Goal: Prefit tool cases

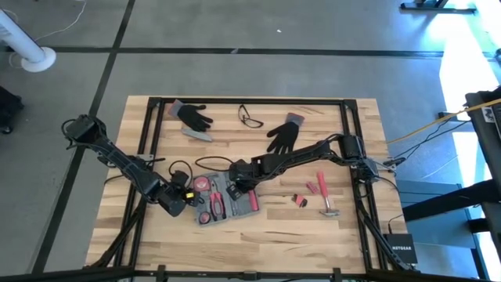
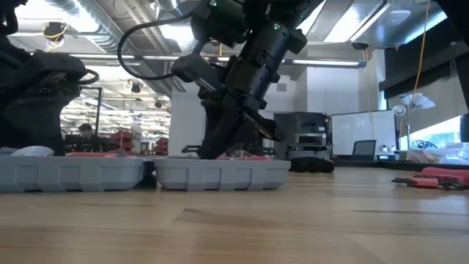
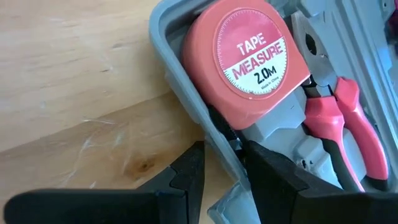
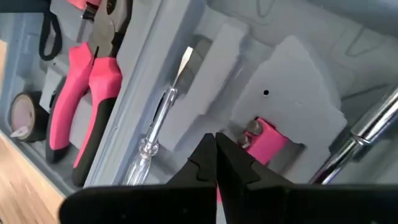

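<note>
Tool case (image 1: pixel 227 199) open mid-surface (image 1: pixel 258 243). Left tool (image 3: pixel 221 163) reaches in low, fingers straddling case wall beside tape measure (image 3: pixel 245 62). Right tool (image 4: pixel 216 163) angled down over case recesses, fingers closed, empty.

A wooden desk (image 1: pixel 258 227) carries an open blue-grey case (image 1: pixel 227 200) near its front middle, tools seated in its recesses. Two black gloves (image 1: pixel 192 115) lie toward the far edge, one (image 1: pixel 284 135) beside a pair of glasses (image 1: pixel 250 118). A small grey bar (image 1: pixel 197 134) sits just by the left glove. A hammer (image 1: pixel 325 196) and small red pieces (image 1: pixel 311 188) lie right of the case.
</note>
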Robot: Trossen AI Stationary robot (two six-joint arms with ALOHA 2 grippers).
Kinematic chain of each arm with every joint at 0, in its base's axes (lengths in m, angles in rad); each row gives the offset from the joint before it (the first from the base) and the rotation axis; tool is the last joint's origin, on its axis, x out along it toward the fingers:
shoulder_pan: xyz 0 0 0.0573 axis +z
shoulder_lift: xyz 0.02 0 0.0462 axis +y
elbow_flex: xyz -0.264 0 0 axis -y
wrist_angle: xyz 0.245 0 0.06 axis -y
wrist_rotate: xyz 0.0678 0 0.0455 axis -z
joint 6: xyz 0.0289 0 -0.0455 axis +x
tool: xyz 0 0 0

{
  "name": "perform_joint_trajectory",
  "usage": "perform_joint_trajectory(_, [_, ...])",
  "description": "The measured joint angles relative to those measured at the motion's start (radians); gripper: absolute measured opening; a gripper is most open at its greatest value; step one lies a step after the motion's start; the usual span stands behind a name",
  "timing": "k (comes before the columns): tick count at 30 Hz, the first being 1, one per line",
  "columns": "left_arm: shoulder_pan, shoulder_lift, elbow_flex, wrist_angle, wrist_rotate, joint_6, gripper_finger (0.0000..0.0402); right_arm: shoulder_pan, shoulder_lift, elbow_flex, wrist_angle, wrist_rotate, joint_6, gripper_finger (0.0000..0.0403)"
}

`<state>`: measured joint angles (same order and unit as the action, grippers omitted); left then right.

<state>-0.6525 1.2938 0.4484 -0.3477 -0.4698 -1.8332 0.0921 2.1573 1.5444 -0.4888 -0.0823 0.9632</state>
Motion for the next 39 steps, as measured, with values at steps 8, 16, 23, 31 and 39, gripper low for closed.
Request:
perform_joint_trajectory(8, [0.0, 0.002, 0.0, 0.0, -0.001, 0.023, 0.0106, -0.015, -0.046, 0.003, -0.164, 0.03, -0.077, 0.0])
perform_joint_trajectory(16, [0.001, 0.006, 0.002, 0.008, 0.002, 0.015, 0.0106, -0.015, -0.048, -0.001, -0.166, 0.036, -0.091, 0.0])
perform_joint_trajectory(23, [0.0, 0.006, 0.001, 0.01, 0.007, 0.015, 0.0106, -0.02, -0.073, -0.005, -0.183, 0.062, -0.079, 0.0])
perform_joint_trajectory(31, [-0.001, 0.006, 0.0, 0.008, 0.016, 0.026, 0.0106, -0.037, -0.111, -0.007, -0.305, 0.092, -0.136, 0.0])
perform_joint_trajectory(39, [-0.001, 0.007, 0.0, 0.008, 0.013, 0.025, 0.0106, -0.027, -0.111, -0.005, -0.156, 0.002, -0.117, 0.0001])
